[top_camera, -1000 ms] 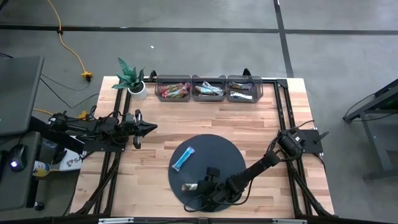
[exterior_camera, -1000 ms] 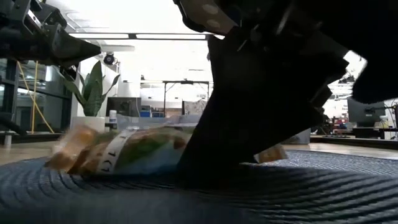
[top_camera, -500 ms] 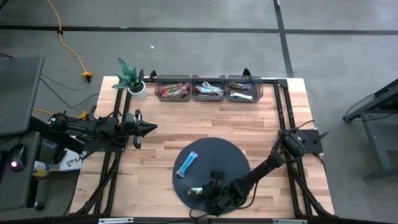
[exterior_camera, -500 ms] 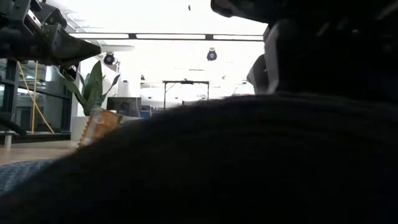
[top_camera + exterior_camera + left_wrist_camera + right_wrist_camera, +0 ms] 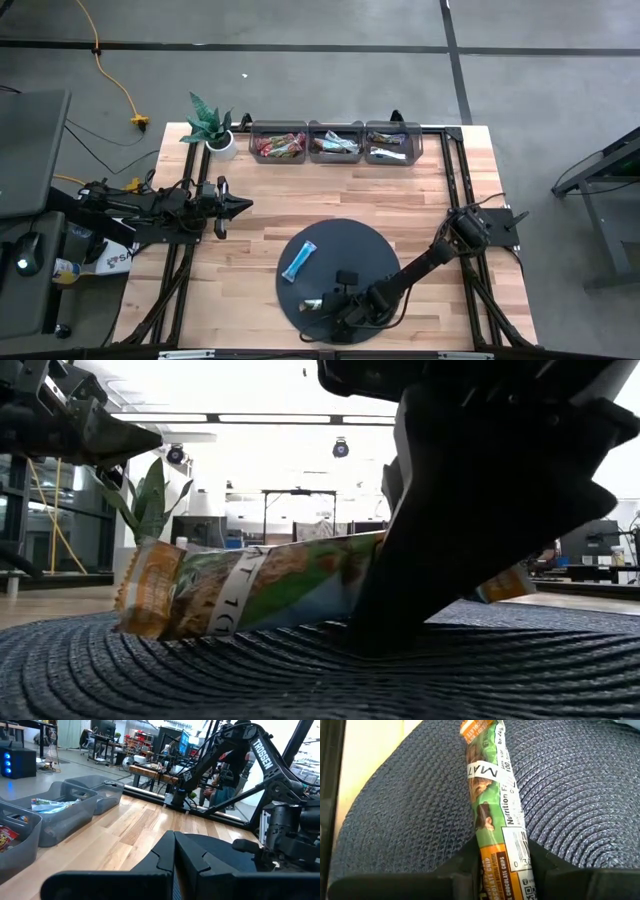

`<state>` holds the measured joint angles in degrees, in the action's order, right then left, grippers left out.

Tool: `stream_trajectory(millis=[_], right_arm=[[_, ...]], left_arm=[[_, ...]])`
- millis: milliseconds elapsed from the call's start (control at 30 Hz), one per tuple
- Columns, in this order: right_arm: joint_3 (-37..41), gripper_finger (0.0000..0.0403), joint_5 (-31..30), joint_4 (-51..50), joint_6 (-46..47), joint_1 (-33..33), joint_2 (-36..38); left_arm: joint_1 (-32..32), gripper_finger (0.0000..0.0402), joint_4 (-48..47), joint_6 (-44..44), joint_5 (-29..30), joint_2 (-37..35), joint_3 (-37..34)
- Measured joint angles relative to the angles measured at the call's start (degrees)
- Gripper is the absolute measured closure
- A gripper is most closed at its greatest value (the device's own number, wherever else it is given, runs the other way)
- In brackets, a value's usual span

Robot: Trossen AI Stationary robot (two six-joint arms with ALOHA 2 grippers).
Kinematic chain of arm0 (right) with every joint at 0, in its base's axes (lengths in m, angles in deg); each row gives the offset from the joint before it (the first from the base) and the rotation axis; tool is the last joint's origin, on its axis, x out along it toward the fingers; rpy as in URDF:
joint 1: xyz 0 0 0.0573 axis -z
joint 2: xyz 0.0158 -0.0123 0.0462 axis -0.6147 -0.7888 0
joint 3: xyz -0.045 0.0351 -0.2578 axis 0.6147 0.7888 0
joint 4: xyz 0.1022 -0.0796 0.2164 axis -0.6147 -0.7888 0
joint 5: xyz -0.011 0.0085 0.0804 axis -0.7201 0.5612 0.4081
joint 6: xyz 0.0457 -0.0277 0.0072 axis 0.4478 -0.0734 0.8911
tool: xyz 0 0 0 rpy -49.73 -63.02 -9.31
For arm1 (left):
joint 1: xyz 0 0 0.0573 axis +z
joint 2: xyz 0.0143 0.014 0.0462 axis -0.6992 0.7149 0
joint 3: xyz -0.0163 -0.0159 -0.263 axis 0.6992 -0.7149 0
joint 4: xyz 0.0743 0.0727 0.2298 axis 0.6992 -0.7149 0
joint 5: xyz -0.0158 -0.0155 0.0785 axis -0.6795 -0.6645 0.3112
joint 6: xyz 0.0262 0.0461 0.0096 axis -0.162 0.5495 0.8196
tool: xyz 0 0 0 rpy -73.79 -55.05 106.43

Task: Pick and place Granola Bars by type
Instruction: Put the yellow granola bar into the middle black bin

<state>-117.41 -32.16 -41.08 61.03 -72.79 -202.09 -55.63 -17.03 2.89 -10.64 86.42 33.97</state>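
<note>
Granola Bars: one green-brown bar (image 5: 492,815) pinched around its middle by the right gripper (image 5: 502,870), low on the dark round mat (image 5: 345,240), bottom centre of the high view.
Held nearer its middle, the bar tilts with its far end close to the mat; I judge it could swivel or slip from the fingers on lifting, or drag across the weave. Counted: one gripped bar, one light blue bar (image 5: 298,261) on the mat's left side, three clear bins (image 5: 335,143) at top centre holding more bars, too small to count. Left gripper (image 5: 240,205) waits closed at mid-left.
</note>
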Motion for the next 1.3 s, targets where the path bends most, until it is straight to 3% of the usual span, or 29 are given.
stream_trajectory(millis=[1300], right_arm=[[-0.22,0.0346,6.39,7.95,-2.37,4.16,0.27]], left_arm=[[0.0,0.04,0.0,0.0,0.0,-0.02,-0.02]])
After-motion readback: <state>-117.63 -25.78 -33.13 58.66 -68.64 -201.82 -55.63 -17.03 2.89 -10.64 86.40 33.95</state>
